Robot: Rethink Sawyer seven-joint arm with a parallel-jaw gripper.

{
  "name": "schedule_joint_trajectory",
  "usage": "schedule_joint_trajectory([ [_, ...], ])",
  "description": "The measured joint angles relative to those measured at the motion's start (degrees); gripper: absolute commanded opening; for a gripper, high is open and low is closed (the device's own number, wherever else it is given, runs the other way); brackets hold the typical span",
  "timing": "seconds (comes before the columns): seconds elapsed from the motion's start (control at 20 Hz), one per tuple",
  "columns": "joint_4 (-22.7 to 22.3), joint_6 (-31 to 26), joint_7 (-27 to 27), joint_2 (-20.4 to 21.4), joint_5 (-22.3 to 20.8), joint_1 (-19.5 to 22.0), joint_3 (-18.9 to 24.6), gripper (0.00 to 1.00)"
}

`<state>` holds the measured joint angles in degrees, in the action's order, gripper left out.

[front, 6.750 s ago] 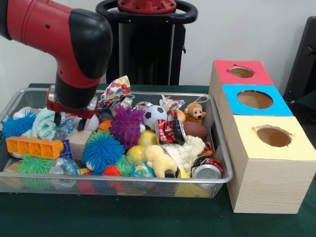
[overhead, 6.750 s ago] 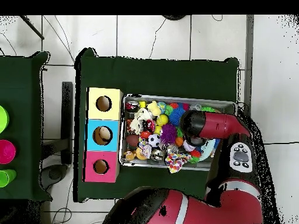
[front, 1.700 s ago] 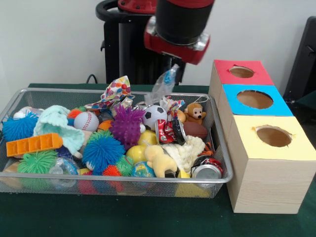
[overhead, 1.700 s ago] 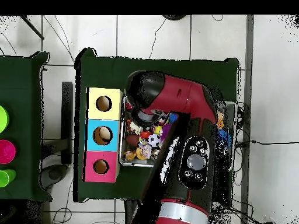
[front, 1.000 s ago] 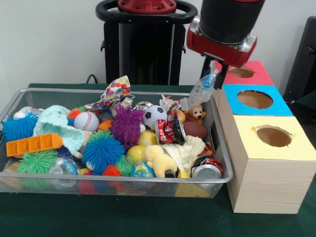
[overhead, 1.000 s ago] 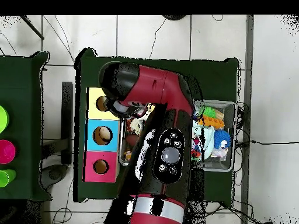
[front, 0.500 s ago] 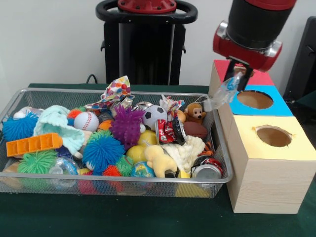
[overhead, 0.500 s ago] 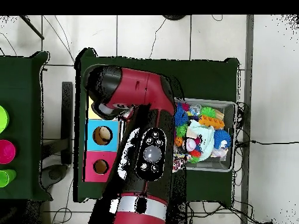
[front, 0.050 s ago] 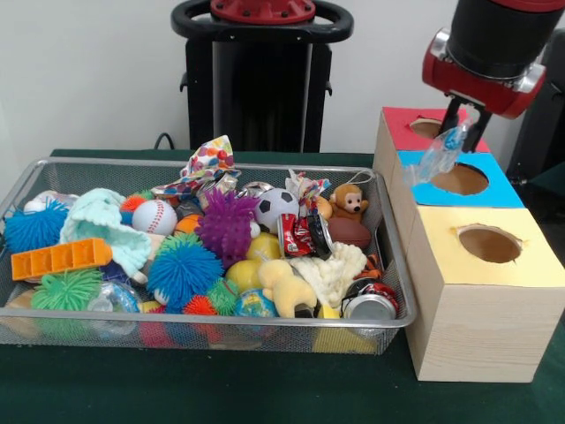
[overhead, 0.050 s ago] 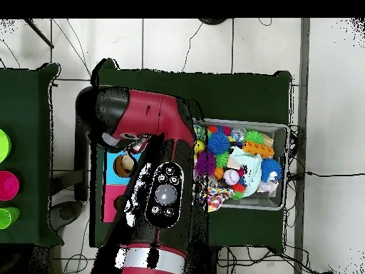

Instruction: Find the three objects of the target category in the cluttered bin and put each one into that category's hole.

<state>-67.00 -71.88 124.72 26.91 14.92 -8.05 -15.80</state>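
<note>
Gripper (front, 0.050 s ago: 465, 131) is seen clenched on a crumpled clear plastic bottle (front, 0.050 s ago: 440, 155), pinched at its upper end so the body dangles slantwise below and toward the bin side. It is held above the blue box (front, 0.050 s ago: 494, 189), hole (front, 0.050 s ago: 459, 179) just beneath and slightly to the far side of the bottle's lower end; a drop here is judged plausible, though the bottle's tail hangs near the hole's rim and could catch.

Red box (front, 0.050 s ago: 466, 132) lies behind the pincer, yellow box (front, 0.050 s ago: 521, 265) nearer the camera. The mesh bin (front, 0.050 s ago: 396, 269) is right beside the boxes.

Overhead, the arm (overhead, 0.050 s ago: 153, 125) covers the boxes and grip; only the front view shows the bottle.
</note>
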Motion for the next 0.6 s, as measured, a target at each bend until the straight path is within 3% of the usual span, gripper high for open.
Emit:
schedule_joint_trajectory([
  [0.6, -4.9, 0.3, 0.9, 0.8, 2.4, -1.4, 0.0, 0.00],
])
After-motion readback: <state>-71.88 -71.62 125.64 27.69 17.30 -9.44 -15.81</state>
